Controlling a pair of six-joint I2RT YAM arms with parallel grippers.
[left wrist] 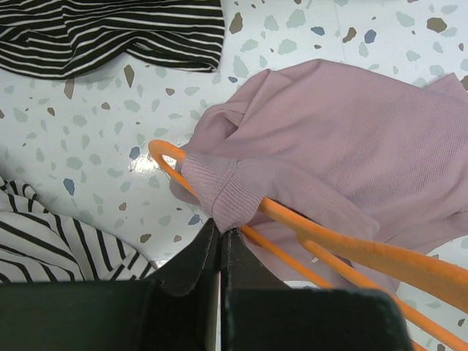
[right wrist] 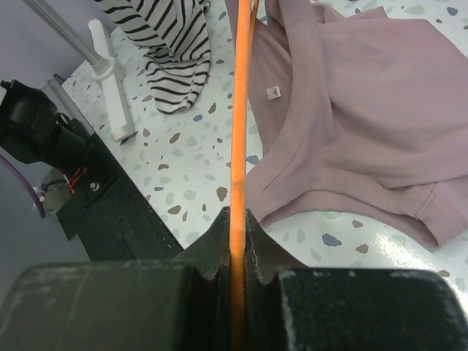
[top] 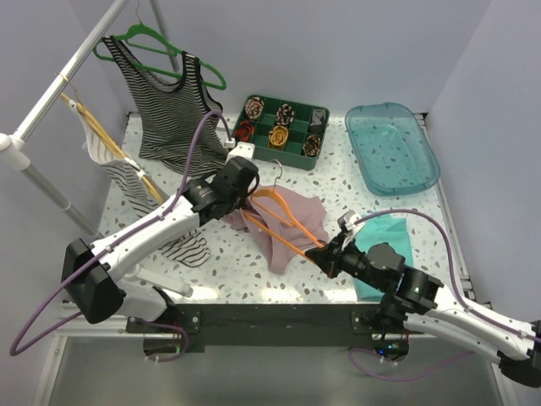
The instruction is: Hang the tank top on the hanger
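The dusty-pink tank top point(top: 283, 222) lies crumpled on the speckled table, also in the left wrist view point(left wrist: 351, 139) and the right wrist view point(right wrist: 365, 124). The orange hanger point(top: 283, 227) is held up above it; one end point(left wrist: 164, 155) pokes through a shoulder strap. My left gripper point(top: 241, 196) point(left wrist: 221, 232) is shut on the ribbed strap edge of the tank top. My right gripper point(top: 325, 252) point(right wrist: 238, 216) is shut on the hanger's other arm point(right wrist: 240, 131).
Striped tank tops hang on a green hanger point(top: 161, 51) and a wooden hanger point(top: 101, 127) from a rack point(top: 51, 93) at left. A green compartment tray point(top: 281, 128), a teal bin point(top: 390, 145) and a flat teal cloth point(top: 382, 245) lie right.
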